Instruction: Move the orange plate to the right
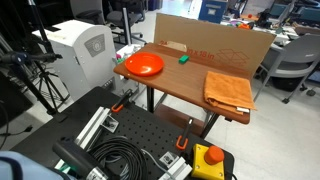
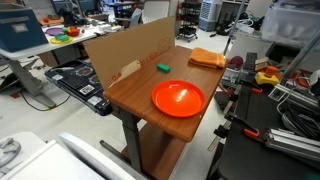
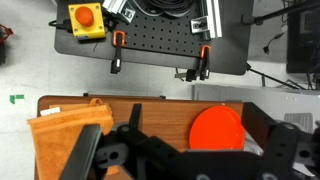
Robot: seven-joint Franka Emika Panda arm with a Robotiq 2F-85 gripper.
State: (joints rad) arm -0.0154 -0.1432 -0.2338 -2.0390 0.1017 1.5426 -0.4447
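The orange plate is round, glossy and orange-red, and lies on the wooden table near one end. It shows in both exterior views. In the wrist view the plate lies below, framed between the two dark fingers of my gripper. The gripper is open and empty, well above the table. The folded, duller orange cloth lies at the table's other end. The arm does not show in the exterior views.
A cardboard sheet stands along the table's back edge, with a small green object in front of it. Beside the table are a black perforated board with clamps, a red stop button, coiled cables and a white machine.
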